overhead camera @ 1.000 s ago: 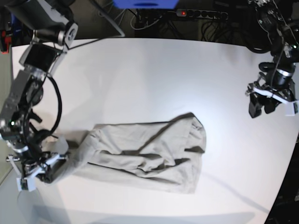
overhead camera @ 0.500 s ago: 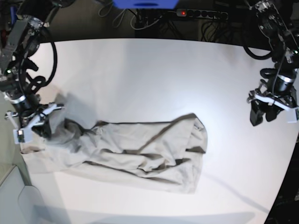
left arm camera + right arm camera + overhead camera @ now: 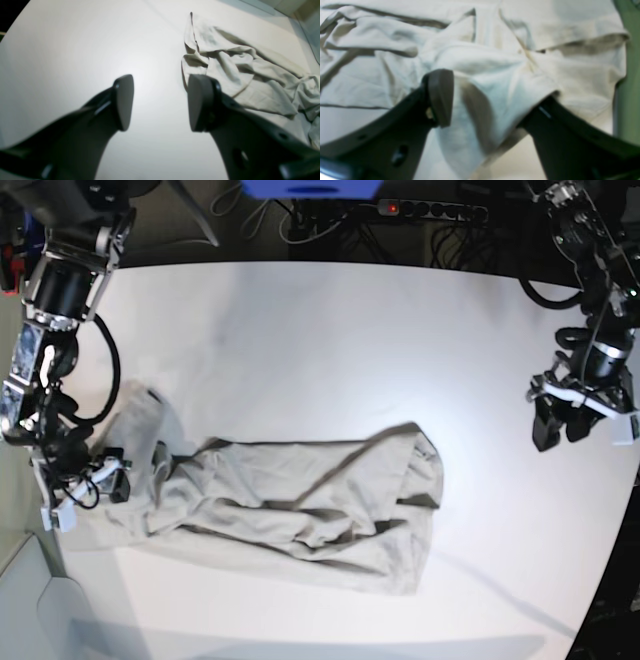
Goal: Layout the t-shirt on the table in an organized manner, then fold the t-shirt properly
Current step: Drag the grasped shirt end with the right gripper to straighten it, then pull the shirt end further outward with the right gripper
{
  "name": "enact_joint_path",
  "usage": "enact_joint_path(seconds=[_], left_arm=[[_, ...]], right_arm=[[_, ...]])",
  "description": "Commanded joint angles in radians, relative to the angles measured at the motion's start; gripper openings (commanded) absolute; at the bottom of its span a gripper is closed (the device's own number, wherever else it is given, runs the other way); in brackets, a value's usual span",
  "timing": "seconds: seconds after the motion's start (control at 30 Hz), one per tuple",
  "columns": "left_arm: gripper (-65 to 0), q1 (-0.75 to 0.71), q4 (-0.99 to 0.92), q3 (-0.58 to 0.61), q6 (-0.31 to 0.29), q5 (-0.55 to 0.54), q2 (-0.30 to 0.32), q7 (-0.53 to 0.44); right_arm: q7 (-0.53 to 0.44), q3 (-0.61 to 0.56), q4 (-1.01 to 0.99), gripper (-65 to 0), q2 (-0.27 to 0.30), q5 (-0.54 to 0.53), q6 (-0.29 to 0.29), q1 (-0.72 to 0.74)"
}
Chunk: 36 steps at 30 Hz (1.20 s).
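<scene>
While the t-shirt (image 3: pixel 300 505) lies crumpled in a long band across the table (image 3: pixel 330 340), right gripper (image 3: pixel 492 100) sits at its end with jaws spread apart, a fold of cloth draped loose between them; left gripper (image 3: pixel 160 102) hangs over bare table, jaws apart, nothing held, shirt just off to one side

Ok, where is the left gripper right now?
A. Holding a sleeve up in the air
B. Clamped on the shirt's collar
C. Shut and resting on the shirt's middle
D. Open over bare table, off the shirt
D: the left gripper has its jaws apart with only white table between them, and the shirt lies off to one side, untouched.
</scene>
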<state>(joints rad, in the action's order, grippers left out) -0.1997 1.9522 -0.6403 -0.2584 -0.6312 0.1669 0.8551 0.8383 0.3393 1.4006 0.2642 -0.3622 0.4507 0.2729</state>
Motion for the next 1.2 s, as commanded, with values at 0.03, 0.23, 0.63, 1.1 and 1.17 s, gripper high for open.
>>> enact_joint_path(seconds=[0.03,0.23,0.63,1.1,1.17], left_arm=[[-31.3,0.010,0.017,-0.005,-0.003,-0.011,0.009,-0.026],[-31.3,0.010,0.016,-0.005,-0.003,-0.011,0.006,-0.026],[-31.3,0.012,0.014,-0.005,-0.003,-0.011,0.006,-0.026],[-31.3,0.004,0.020,-0.009,-0.003,-0.011,0.006,-0.026],[-31.3,0.004,0.020,-0.009,-0.003,-0.011,0.006,-0.026]], right_arm=[[-0.027,0.027,0.102,-26.5,0.019,-0.014,0.007,-0.048],[-0.021,0.136,0.340,-26.4,-0.065,-0.016,0.007,-0.223],[-0.026,0.160,0.345,-26.5,-0.233,-0.011,0.007,-0.367],[-0.113,0.152,0.076,-32.3,-0.208,-0.013,0.007,-0.318],[-0.110,0.151,0.076,-39.3,-0.210,-0.013,0.007,-0.303]])
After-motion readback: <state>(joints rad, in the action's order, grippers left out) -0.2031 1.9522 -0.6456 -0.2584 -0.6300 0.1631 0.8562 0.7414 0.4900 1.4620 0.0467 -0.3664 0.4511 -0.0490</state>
